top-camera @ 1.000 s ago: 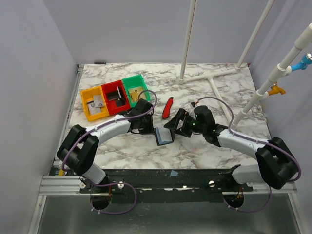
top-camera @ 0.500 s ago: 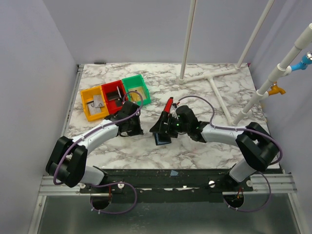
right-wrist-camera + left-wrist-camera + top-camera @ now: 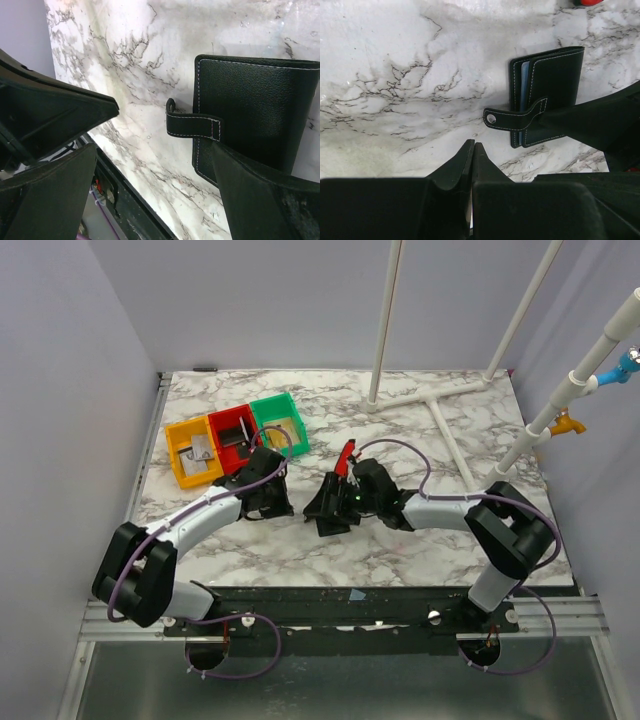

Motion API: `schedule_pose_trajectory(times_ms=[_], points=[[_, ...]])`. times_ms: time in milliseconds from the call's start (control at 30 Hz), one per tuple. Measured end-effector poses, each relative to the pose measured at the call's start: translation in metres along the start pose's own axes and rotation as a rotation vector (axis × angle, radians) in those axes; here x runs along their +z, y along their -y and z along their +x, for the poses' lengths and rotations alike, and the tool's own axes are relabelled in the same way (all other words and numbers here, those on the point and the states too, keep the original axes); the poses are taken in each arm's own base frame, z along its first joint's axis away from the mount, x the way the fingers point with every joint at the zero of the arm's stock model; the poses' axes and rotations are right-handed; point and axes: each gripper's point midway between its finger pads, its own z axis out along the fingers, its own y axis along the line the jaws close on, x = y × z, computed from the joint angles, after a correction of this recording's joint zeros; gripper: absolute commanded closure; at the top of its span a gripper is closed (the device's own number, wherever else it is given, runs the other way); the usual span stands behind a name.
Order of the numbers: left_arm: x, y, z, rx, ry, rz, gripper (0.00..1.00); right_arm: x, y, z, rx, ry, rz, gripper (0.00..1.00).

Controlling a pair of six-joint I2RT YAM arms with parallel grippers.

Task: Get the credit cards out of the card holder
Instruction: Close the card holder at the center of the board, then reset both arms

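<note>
- The marble worktop (image 3: pixel 400 410) carries everything; both arms reach in from 6 o'clock and meet just short of its centre
- An orange bin (image 3: pixel 175 455), a red bin (image 3: pixel 230 414) and a green bin (image 3: pixel 298 422) stand in a row toward 10 o'clock, well apart from the work, probably waiting for whatever comes out
- The right pincer (image 3: pixel 155 150) stands wide and holds nothing; one finger lies over the cover of the card holder (image 3: pixel 552 85) near its 9 o'clock edge, apparently to pin it flat, while the other hangs over bare marble
- The left pincer (image 3: pixel 472 150) is pinched tight on nothing, just beside the holder at its 9 o'clock; a closed tip suits nudging a flap or prying a cover
- The card holder lies folded flat on the worktop, a little toward 6 o'clock from the centre, between the two pincers
- A red-and-black tool (image 3: pixel 345 455) lies near the holder at its 12 o'clock, outside the job
- The strap (image 3: pixel 515 119) is undone and points to 9 o'clock in the left wrist view, its snap (image 3: pixel 491 118) bare, so the cover looks free to swing
- No credit cards are out; only a bluish sliver (image 3: pixel 524 82) shows between the covers, card or pocket I cannot tell
</note>
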Motion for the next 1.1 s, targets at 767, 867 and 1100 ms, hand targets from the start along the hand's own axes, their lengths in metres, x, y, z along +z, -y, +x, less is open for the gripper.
schedule_pose_trajectory(times_ms=[767,867,1100], points=[[-0.16,0.08,-0.085,0.17,0.429,0.263,0.02,-0.13,-0.104,-0.111,-0.191,0.442,-0.031,0.0],[-0.172,0.078,-0.087,0.179,0.464,0.262,0.02,-0.138,-0.1,-0.114,-0.201,0.463,-0.001,0.0],[-0.178,0.073,-0.088,0.182,0.485,0.24,0.01,-0.149,-0.101,-0.117,-0.214,0.496,0.011,0.0]])
